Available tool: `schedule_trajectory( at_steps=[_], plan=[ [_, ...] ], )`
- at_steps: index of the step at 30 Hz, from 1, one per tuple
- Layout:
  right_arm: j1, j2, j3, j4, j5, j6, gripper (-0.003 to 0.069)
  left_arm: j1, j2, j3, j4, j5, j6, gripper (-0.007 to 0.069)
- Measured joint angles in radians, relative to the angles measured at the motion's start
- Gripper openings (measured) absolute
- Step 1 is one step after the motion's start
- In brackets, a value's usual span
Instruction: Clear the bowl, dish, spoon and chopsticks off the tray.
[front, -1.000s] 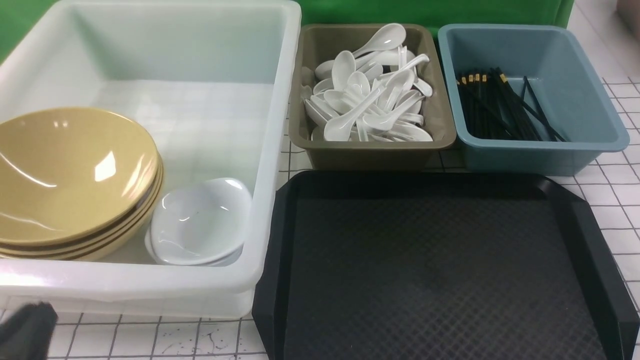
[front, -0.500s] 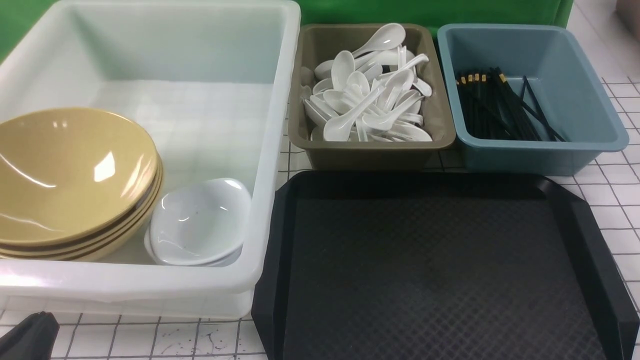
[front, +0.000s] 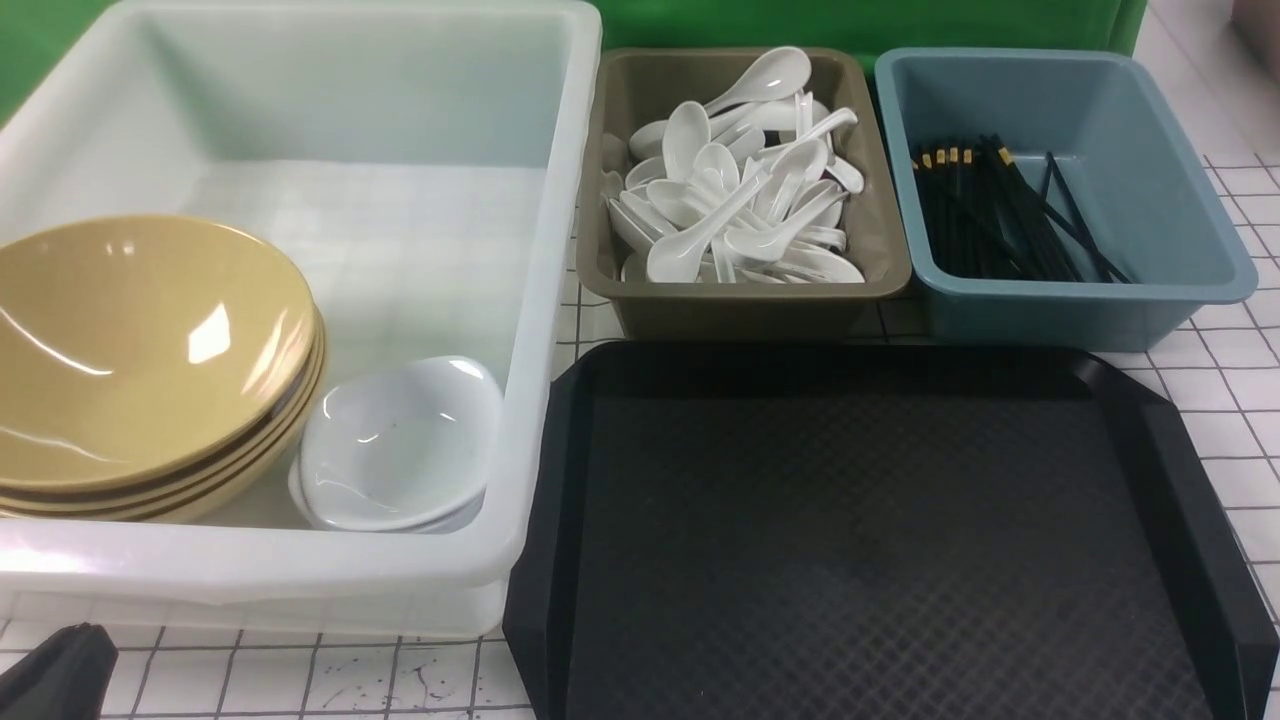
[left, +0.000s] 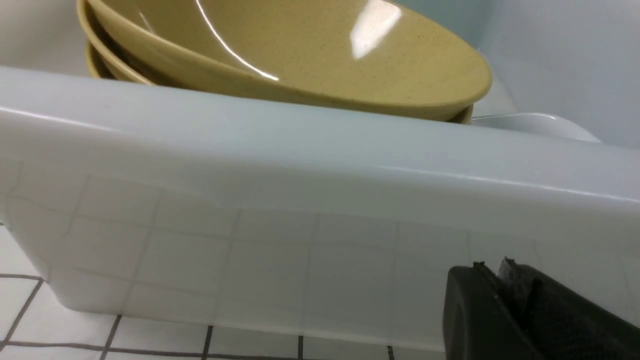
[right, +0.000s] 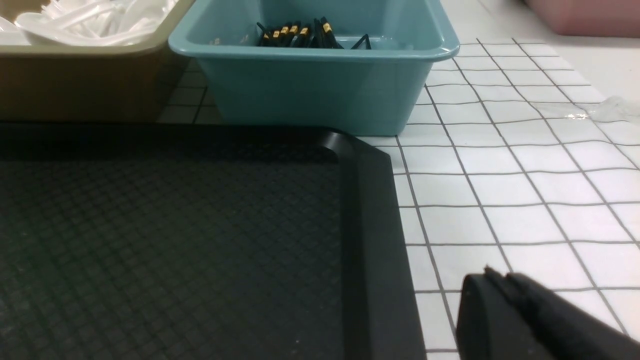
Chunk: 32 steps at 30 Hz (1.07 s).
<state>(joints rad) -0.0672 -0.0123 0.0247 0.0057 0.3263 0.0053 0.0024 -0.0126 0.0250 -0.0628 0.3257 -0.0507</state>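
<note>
Nothing on the bench (front: 1240, 400) is seen displaced since the earlier frame; the left gripper (front: 60, 672) is unchanged at the near left corner. Bowls (front: 140, 350) and dishes (front: 400, 445) are stacked in the white tub (front: 300, 575), spoons (front: 735, 195) in the brown bin (front: 740, 305), chopsticks (front: 1000, 210) in the blue bin (front: 1060, 310). The tray (front: 880, 540) is bare. Both jaws are together, with the right gripper (right: 500, 295) beside the tray's right rim.

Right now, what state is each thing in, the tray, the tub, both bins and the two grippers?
tray: bare, nothing on it
white tub: holds stacked bowls and dishes
grey-brown bin: heaped with spoons
blue bin: holds chopsticks
left gripper: shut, empty
right gripper: shut, empty
</note>
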Motion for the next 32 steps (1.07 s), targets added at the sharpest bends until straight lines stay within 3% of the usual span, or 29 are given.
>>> schedule_trajectory(
  at_steps=[32],
  plan=[
    [0.0, 0.0, 0.0, 0.0, 0.0, 0.0, 0.0108, 0.0, 0.0, 0.0, 0.001, 0.0, 0.003, 0.0027]
  ],
)
